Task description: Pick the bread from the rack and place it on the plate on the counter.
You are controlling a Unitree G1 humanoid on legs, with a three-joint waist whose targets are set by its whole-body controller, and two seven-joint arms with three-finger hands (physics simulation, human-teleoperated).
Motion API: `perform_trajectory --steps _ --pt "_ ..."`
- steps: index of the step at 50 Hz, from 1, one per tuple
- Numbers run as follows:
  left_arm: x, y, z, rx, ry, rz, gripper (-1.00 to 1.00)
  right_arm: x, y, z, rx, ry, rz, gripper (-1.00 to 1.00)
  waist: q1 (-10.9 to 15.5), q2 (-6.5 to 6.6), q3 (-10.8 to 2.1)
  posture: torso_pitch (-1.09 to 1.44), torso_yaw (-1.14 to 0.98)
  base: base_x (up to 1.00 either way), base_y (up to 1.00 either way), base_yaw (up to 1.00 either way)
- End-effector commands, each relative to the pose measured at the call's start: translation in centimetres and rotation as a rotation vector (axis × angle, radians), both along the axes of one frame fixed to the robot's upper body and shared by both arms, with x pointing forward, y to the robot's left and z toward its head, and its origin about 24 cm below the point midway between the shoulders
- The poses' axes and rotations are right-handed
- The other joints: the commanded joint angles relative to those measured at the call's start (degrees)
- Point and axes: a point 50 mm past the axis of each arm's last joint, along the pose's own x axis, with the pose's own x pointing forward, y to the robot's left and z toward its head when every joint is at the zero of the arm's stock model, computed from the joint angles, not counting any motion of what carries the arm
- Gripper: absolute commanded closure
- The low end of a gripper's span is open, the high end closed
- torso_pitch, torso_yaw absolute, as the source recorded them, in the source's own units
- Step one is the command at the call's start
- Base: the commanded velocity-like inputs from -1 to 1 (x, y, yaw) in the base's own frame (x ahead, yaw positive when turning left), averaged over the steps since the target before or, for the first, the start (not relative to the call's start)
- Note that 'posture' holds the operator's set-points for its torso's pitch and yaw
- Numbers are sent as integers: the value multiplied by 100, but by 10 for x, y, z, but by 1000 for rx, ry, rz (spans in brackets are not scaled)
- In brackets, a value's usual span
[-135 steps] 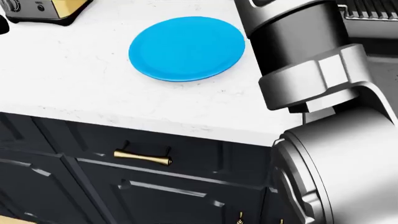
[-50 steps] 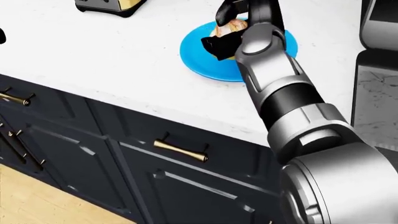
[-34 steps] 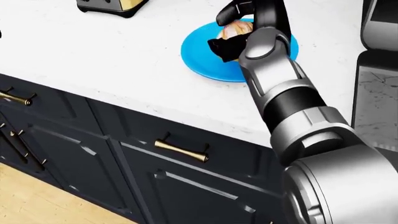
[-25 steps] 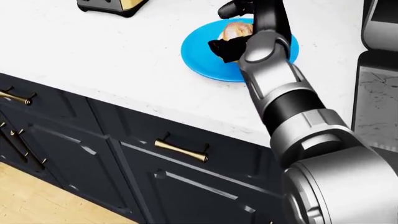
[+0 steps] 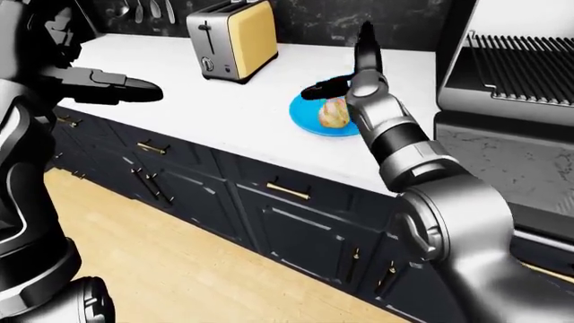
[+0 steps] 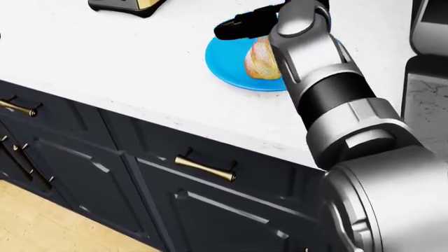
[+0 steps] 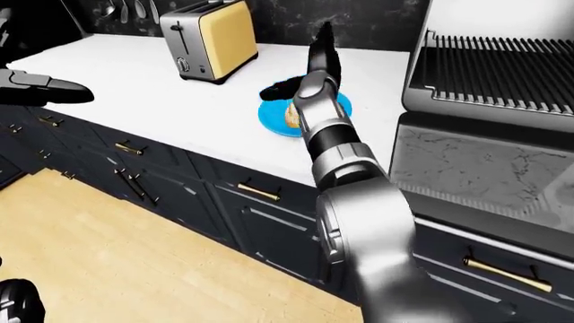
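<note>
One bread (image 6: 260, 59) is lying on one blue plate (image 6: 227, 63), and nothing else is sitting in that plate. The plate is resting flat on the white counter (image 6: 105, 58), toward the counter's right part in the left-eye view. One yellow toaster (image 5: 231, 39) is standing on the same counter, up and to the left of the plate and well apart from it.

The right hand (image 5: 345, 67) is hovering just above the plate with its dark fingers (image 5: 325, 88) spread wide: one is pointing straight up, another is stretching sideways to the left over the plate's rim. It is grasping nothing, and the bread is lying free beneath it, partly hidden behind the grey forearm in the head view. Whether a fingertip is brushing the bread cannot be told.

The left hand (image 5: 116, 86) is reaching in from the left edge of the left-eye view, fingers stretched flat and released, holding nothing, well apart from the plate.

Gold handles (image 6: 204, 168) are showing on the dark cabinet fronts under the counter. A grey grill (image 7: 498, 70) is sitting to the right of the plate.
</note>
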Motion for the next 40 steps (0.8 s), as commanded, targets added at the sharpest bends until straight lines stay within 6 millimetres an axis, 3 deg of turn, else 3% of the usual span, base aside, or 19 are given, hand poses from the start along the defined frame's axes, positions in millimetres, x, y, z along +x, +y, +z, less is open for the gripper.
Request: perform_trajectory --steps 1,9,17,24,29,40 --pt "-9 1 17 22 -83 13 -100 -4 5 51 24 -157 35 -100 2 4 -193 0 41 0 0 0" --pt "-10 2 15 20 -82 16 -100 -15 14 102 61 -253 93 -100 -7 15 -157 0 41 0 0 0" --pt "-10 3 13 19 -79 18 -100 -26 17 125 86 -292 166 -100 -13 8 -140 0 41 0 0 0" --pt "-11 2 14 20 -80 18 -100 -44 12 136 49 -308 218 -100 19 -30 -98 0 41 0 0 0" --pt "-12 2 17 23 -83 20 -100 -71 2 147 67 -343 247 -100 40 -61 -71 0 41 0 0 0" --pt "-15 2 23 29 -88 23 -100 -119 -15 150 65 -379 264 -100 61 -103 -57 0 41 0 0 0"
